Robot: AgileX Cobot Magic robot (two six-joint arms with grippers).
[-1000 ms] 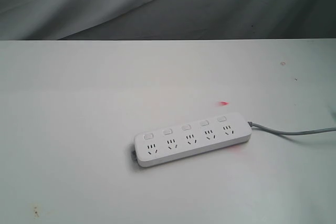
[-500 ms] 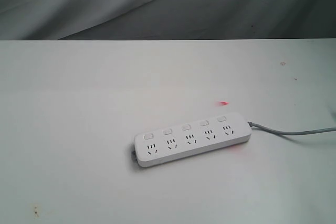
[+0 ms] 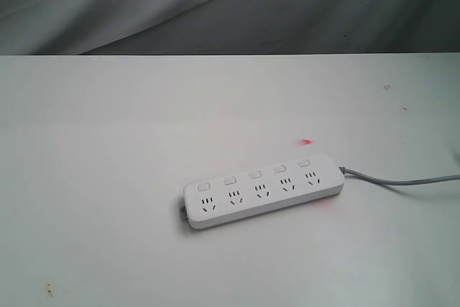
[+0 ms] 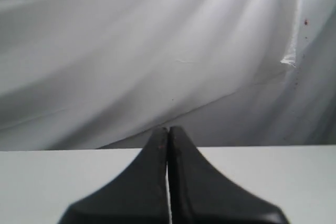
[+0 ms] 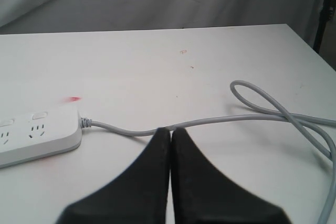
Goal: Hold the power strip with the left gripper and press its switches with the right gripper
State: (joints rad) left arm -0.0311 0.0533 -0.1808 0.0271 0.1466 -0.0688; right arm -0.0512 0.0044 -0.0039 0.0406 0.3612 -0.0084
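The white power strip (image 3: pixel 262 190) lies flat on the white table (image 3: pixel 108 177), slightly right of the middle, its far end tilted up to the right. Its switches (image 3: pixel 254 175) run in a row above the sockets. A thin grey cable (image 3: pixel 402 180) leaves its right end. Neither gripper shows in the exterior view. The left gripper (image 4: pixel 168 129) is shut and empty over bare table, no strip in its view. The right gripper (image 5: pixel 170 130) is shut and empty, above the table near the cable (image 5: pixel 210 121), with the strip's end (image 5: pixel 37 132) off to one side.
A grey cloth backdrop (image 3: pixel 215 5) hangs behind the table's far edge. The cable forms a loop (image 5: pixel 278 108) on the table in the right wrist view. A small red light spot (image 3: pixel 307 141) lies just behind the strip. A dark post (image 5: pixel 323 14) stands past the table's corner.
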